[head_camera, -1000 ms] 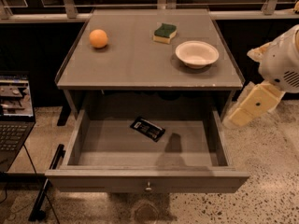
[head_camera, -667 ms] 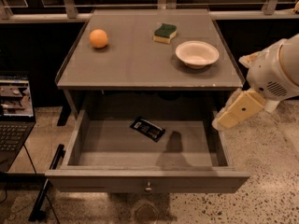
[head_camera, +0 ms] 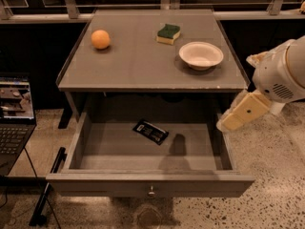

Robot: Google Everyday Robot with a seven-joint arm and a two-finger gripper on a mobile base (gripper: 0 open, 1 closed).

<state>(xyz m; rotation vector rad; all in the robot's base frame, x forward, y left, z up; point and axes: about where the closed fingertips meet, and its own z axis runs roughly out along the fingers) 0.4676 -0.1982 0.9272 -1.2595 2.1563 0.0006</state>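
Note:
My gripper [head_camera: 233, 118] hangs at the right, cream-coloured, just above the right wall of the open drawer [head_camera: 150, 182]. It holds nothing that I can see. A black snack packet [head_camera: 150, 131] lies flat on the drawer floor, left of the gripper and apart from it. The arm's white housing [head_camera: 281, 73] sits above and right of the gripper. On the table top [head_camera: 133, 66] stand a white bowl [head_camera: 200, 55], a green and yellow sponge [head_camera: 168, 33] and an orange [head_camera: 100, 39].
A laptop [head_camera: 14, 118] stands at the left, with a dark bar beside the drawer's left corner. Speckled floor spreads to the right and front. A railing and dark panels run behind the table.
The gripper has moved left and slightly down, from beside the table toward the drawer's right wall. The objects have not moved.

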